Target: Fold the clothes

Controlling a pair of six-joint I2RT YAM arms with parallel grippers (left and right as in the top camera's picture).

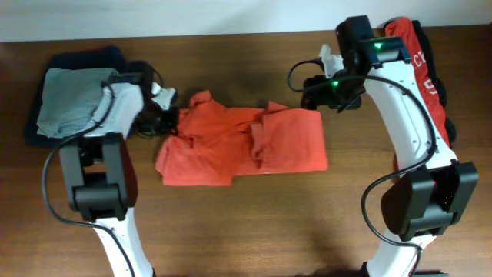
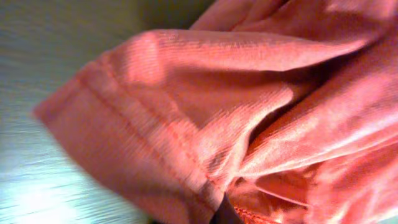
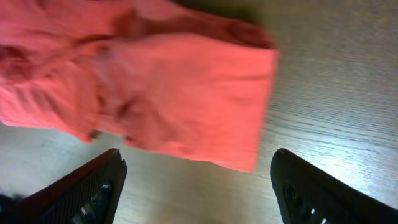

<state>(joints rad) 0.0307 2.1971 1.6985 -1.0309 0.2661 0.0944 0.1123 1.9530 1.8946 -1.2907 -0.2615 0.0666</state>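
A red-orange T-shirt (image 1: pixel 246 142) lies crumpled and partly folded on the middle of the wooden table. My left gripper (image 1: pixel 159 121) is at its left edge. In the left wrist view the shirt's cloth (image 2: pixel 249 106) fills the frame, with a hemmed edge bunched over a dark fingertip (image 2: pixel 227 214), so the gripper looks shut on the shirt. My right gripper (image 1: pixel 315 91) hovers over the shirt's far right corner. In the right wrist view its fingers (image 3: pixel 199 186) are wide open and empty, with the shirt's edge (image 3: pixel 205 112) just ahead of them.
A pale grey-blue garment (image 1: pixel 69 100) lies on a dark navy one (image 1: pixel 34 127) at the far left. A red shirt with white lettering (image 1: pixel 419 61) lies at the far right, behind the right arm. Bare wood (image 1: pixel 254 223) shows in front of the shirt.
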